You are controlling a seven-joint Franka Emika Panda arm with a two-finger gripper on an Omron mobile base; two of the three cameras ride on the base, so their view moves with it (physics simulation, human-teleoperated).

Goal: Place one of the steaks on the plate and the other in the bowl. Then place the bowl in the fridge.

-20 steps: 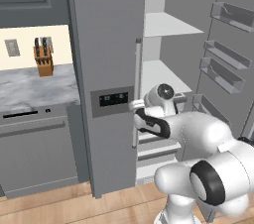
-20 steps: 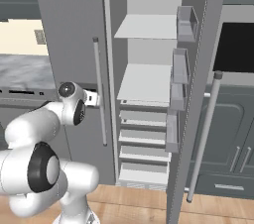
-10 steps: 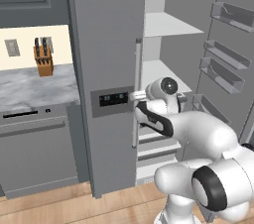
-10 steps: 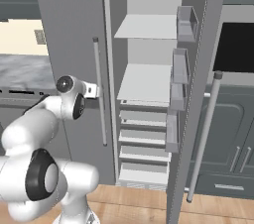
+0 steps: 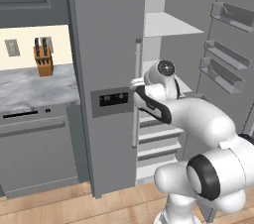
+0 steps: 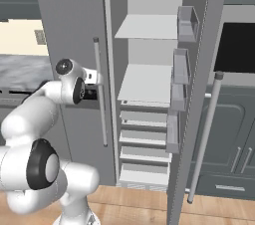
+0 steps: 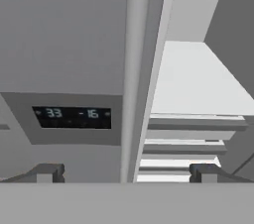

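The gripper is spread wide and empty, its fingers set either side of the fridge handle.

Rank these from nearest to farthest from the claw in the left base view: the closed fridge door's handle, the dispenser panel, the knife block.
1. Closed door's handle: right at the open claw, just in front of it.
2. Dispenser panel: on the same door, a little to the claw's left.
3. Knife block: far left, on the marble counter beyond the fridge.
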